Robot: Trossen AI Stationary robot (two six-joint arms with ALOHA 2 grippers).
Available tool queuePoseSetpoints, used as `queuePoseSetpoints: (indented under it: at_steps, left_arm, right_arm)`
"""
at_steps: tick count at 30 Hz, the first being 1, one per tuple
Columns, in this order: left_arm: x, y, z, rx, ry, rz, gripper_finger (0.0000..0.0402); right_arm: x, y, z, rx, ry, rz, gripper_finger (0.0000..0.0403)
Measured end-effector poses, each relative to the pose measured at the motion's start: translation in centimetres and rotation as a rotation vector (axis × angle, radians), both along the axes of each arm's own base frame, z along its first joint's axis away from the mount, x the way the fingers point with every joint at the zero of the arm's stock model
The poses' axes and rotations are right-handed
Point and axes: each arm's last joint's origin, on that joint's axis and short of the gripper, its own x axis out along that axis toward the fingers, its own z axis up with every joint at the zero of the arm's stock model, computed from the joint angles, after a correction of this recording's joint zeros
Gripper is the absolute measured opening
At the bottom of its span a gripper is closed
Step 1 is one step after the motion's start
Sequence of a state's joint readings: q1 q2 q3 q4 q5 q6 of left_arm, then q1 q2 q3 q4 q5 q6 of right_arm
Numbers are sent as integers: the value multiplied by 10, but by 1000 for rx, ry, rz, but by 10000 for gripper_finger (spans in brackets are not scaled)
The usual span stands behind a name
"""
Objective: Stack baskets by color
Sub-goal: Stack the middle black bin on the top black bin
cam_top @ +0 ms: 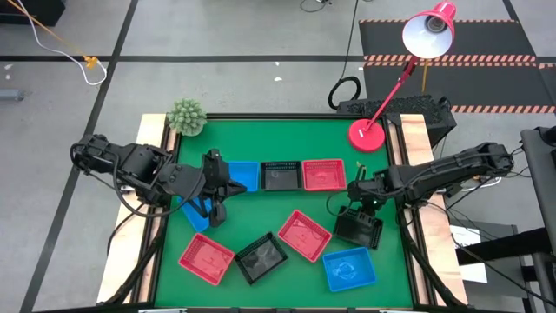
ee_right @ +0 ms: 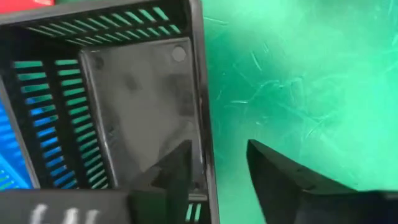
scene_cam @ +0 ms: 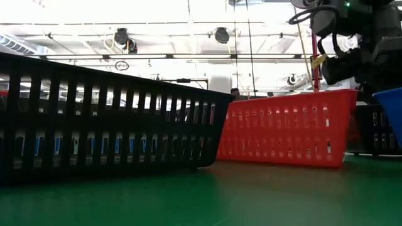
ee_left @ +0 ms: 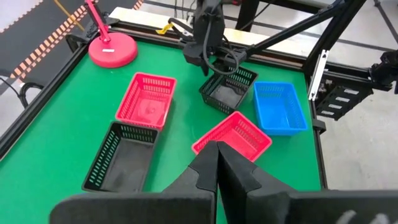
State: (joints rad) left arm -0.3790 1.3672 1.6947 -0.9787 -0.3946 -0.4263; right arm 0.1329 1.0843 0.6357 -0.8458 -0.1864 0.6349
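Three baskets stand in a row at the far side: blue, black, red. Nearer lie a red basket, a black one, another red and a blue one. Another blue basket lies partly hidden under my left gripper, which is shut, holds nothing and hangs high over the table. My right gripper is open over a black basket, one finger inside its far wall and one outside. My right gripper comes down steeply from above onto the black basket's far wall. The inner finger lies close against the wall, and I cannot tell whether it touches. Green table shows between the wall and the outer finger. The basket rests flat on the table.
A red lamp base stands at the far right corner, its stem leaning over the table's edge. A small green plant sits at the far left corner. Bare green mat lies in the middle and along the near edge.
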Motion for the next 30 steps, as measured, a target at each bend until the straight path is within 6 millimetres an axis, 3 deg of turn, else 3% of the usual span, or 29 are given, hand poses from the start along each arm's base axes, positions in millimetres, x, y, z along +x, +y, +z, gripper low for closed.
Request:
queuePoseSetpoints:
  at_steps: [7, 15, 30]
  left_arm:
    - [1, 2, 0, 2, 0, 9, 5]
    - [3, 7, 0, 9, 1, 26, 5]
    - [1, 12, -3, 22, 41, 57, 5]
  right_arm:
    - [0, 0, -1, 5, -4, -15, 13]
    - [2, 2, 5, 59, 2, -22, 8]
    - [12, 3, 68, 55, -26, 5, 5]
